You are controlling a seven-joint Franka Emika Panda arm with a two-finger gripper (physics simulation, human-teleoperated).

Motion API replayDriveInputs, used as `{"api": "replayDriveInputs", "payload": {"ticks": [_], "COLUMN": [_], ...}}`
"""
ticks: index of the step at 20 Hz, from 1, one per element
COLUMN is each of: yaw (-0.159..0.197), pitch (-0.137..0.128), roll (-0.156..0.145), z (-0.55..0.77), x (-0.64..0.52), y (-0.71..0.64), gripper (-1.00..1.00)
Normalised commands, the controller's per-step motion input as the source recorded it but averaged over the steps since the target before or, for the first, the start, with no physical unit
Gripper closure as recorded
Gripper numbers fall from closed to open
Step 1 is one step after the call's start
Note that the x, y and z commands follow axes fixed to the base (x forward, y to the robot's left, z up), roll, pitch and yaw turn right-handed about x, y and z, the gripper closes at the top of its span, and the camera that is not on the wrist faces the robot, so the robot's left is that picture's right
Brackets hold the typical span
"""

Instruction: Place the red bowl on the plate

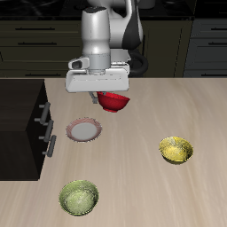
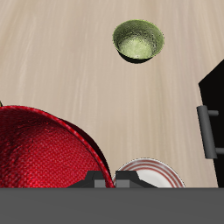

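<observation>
The red bowl (image 1: 116, 103) hangs tilted from my gripper (image 1: 104, 92), which is shut on its rim and holds it above the table. The plate (image 1: 85, 131), white with a reddish-brown rim, lies on the table just in front of the bowl, nearer the front edge and toward the dark cabinet. In the wrist view the red bowl (image 2: 44, 156) fills much of the frame beside my fingertips (image 2: 94, 183), and part of the plate (image 2: 156, 171) shows close by. The bowl is beside the plate, not over its centre.
A yellow bowl (image 1: 176, 149) sits apart on the table. A green bowl (image 1: 79, 197) stands near the front edge and also shows in the wrist view (image 2: 138, 41). A dark cabinet with handles (image 1: 27, 124) borders the table beside the plate.
</observation>
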Motion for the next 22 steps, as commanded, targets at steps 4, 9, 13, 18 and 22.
{"api": "replayDriveInputs", "payload": {"ticks": [4,9,13,18,22], "yaw": [0.002,0.010,-0.009,0.030,0.011], "pitch": [-0.011,-0.008,-0.010,-0.019,0.011], "roll": [-0.001,-0.052,-0.029,-0.012,0.009], "z": [-0.05,-0.03,-0.02,-0.01,-0.07], "x": [-0.26,-0.15,-0.14,-0.22,-0.12], "y": [-0.12,-0.35,-0.19,-0.03,0.00], "gripper": [1.00,1.00,1.00,1.00,1.00]}}
